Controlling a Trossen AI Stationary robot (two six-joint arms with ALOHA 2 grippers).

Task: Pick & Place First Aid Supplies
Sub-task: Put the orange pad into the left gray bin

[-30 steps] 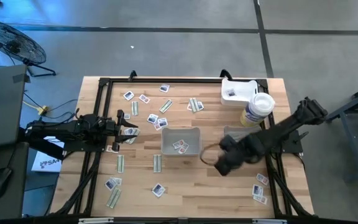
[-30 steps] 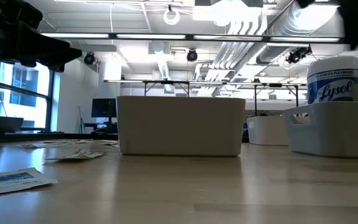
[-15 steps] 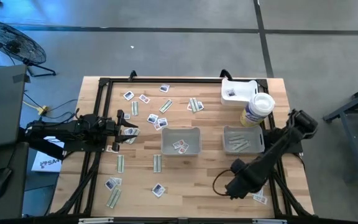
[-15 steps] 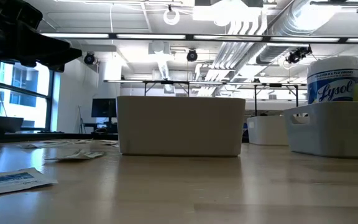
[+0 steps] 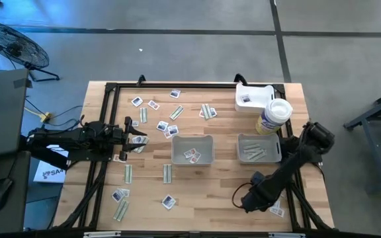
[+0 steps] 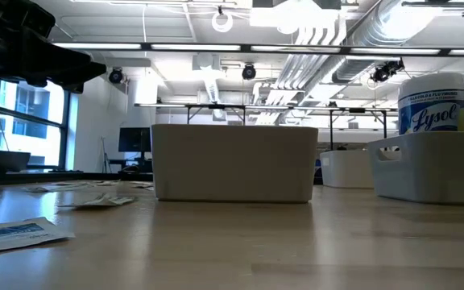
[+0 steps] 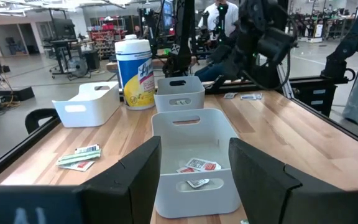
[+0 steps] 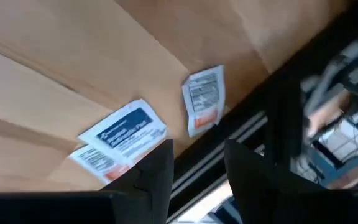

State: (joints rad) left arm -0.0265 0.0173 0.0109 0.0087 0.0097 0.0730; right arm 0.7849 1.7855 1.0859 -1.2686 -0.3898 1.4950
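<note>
The first aid supplies are small flat packets scattered over the wooden table (image 5: 210,198), such as the ones at the far side (image 5: 153,104) and the near left (image 5: 119,195). Some lie in the middle grey tray (image 5: 192,151). My right gripper (image 5: 247,200) hangs open near the table's near right corner, tipped steeply down. Just ahead of its fingers, flat on the wood, lie a white-and-blue packet (image 8: 124,129) and two white packets with orange print (image 8: 204,99) (image 8: 95,158). My left gripper (image 5: 136,135) waits open and level at the left, pointing at the middle tray (image 7: 194,155).
A second grey tray (image 5: 258,147) with strips stands right of the middle one. A white tray (image 5: 253,97) and a round-lidded wipes bottle (image 5: 273,116) are at the far right. A black frame rail (image 8: 272,118) runs along the table's edge beside the packets.
My right gripper has swung from beside the middle tray toward the table's near right corner, sinking and tipping down. It now hangs low over the packets there. No packet has moved.
</note>
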